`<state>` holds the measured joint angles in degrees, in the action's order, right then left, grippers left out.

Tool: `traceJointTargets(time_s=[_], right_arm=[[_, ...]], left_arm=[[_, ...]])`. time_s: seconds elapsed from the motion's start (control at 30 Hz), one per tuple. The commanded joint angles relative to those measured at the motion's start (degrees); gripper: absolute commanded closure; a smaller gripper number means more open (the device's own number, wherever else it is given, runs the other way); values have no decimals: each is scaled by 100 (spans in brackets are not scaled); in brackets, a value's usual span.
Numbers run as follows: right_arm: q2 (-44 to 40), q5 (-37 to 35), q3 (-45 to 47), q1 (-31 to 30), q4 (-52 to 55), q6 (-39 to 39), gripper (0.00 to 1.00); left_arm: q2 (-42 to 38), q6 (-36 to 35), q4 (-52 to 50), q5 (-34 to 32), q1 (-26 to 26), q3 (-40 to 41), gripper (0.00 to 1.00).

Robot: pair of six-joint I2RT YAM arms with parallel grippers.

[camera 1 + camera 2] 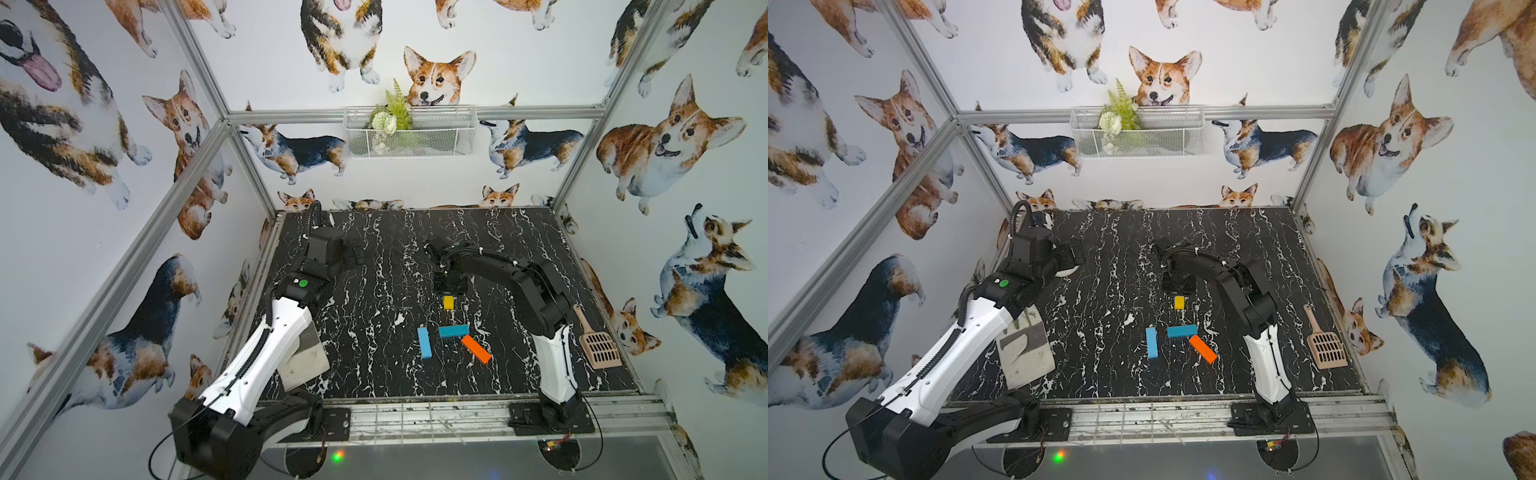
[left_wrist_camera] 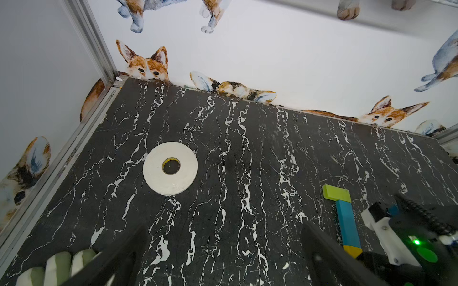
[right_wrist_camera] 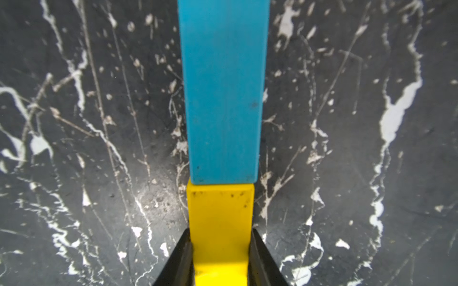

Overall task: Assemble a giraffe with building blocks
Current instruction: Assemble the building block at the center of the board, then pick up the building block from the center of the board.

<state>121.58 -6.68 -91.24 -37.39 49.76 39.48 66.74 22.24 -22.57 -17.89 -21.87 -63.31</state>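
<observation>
The right end effector [image 3: 220, 234] is clamped on the flat yellow rectangular bar [image 3: 220, 213], which lies on the black marbled table [image 3: 99, 123] end to end with a teal bar [image 3: 223, 86], touching it. A short lime green bar [image 2: 336, 192] crosses the teal bar's far end. A light blue bar [image 1: 424, 343], a second teal bar [image 1: 454, 331] and an orange bar [image 1: 476, 349] lie nearby. The left end effector [image 2: 224, 227] hangs wide open, well apart.

Yellow bar [image 3: 220, 222] butts endwise against teal bar [image 3: 223, 86], whose far end meets a crosswise green bar [image 2: 336, 192]. Near the yellow bar, lying flat: second teal bar [image 1: 453, 331], blue bar [image 1: 424, 342], orange bar [image 1: 476, 349].
</observation>
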Motion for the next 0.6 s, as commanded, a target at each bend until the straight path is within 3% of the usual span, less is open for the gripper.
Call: traceJointTargets(time_s=[0.0, 0.3, 0.43, 0.57], right_arm=[[31, -79, -34, 9, 34, 40, 62], [-155, 35, 95, 9, -89, -144, 0], [-718, -240, 211, -73, -60, -500, 0], [-1750, -1607, 356, -657, 10, -1226, 0]], left_arm=[[-21, 31, 146, 18, 6, 3, 0], [-12, 26, 149, 23, 4, 3, 0], [-3, 26, 162, 31, 1, -6, 0], [-7, 26, 160, 32, 8, -6, 0]])
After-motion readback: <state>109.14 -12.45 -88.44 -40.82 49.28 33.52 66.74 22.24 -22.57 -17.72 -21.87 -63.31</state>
